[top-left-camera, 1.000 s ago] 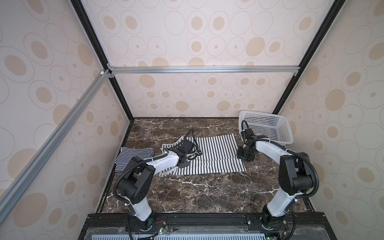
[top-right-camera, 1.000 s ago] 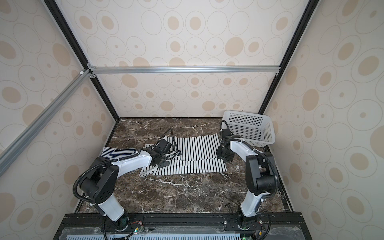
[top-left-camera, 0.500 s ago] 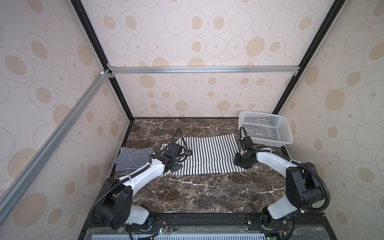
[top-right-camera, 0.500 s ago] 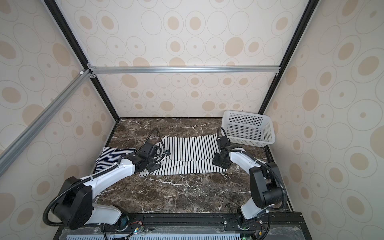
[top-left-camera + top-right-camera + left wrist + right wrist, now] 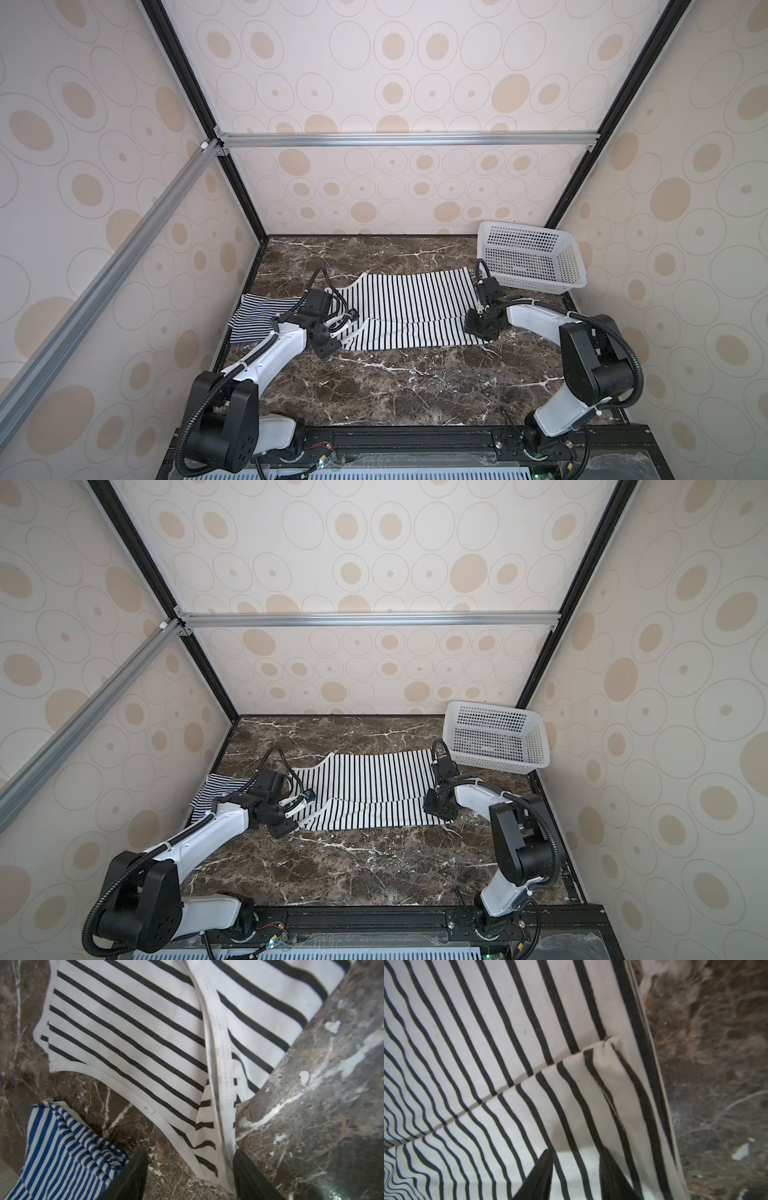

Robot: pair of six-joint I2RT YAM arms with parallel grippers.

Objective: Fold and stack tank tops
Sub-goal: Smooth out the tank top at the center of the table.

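Though strap ahead, left jaws apart, empty, right jaws apart over wide-striped top point(image 5: 415, 299).

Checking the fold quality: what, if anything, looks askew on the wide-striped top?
The white tank top with wide-spaced black stripes has its near flap folded unevenly: the folded edge runs slanted, and a strap end pokes out past the left gripper. Dark smudges mark that strap's hem.
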